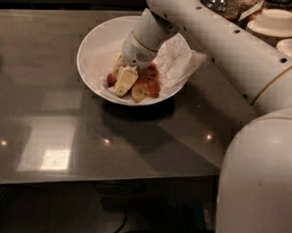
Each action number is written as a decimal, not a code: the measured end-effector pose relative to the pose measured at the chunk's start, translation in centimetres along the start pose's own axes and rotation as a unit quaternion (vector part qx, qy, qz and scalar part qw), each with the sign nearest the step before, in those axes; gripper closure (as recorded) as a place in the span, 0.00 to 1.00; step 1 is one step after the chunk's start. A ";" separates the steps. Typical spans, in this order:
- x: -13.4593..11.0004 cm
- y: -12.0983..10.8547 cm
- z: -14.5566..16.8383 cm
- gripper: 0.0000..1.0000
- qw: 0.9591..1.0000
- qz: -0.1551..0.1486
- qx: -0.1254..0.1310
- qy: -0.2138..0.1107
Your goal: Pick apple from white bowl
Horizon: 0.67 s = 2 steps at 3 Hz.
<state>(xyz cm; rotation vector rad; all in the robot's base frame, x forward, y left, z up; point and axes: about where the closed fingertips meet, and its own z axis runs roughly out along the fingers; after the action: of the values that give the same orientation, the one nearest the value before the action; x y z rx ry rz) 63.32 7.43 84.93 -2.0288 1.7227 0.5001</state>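
Observation:
The white bowl [93, 47] stands on the grey table, lined with crumpled white paper [181, 61] that spills over its right rim. My gripper [124, 81] reaches down into the bowl's middle, among the apples. A dark red apple [111, 79] shows just left of the gripper, mostly hidden by it. A red apple with a yellow side [146, 87] lies right of the gripper, touching it. Another reddish apple [150, 69] peeks out behind that one, under my wrist.
White dishes with raised round tops stand at the back right, with jars behind them. My arm [228, 44] crosses from the right over the bowl, and my white body [260, 183] fills the lower right. The table's front edge [98, 182] runs below.

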 end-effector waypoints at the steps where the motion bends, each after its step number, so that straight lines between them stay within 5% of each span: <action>1: -1.1 -0.1 -2.2 1.00 0.998 -0.015 0.013 -0.052; 2: -2.6 0.0 -5.8 1.00 0.992 -0.037 0.032 -0.114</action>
<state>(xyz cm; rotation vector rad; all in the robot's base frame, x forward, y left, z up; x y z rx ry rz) 62.92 6.45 91.23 -1.9022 1.5039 0.6189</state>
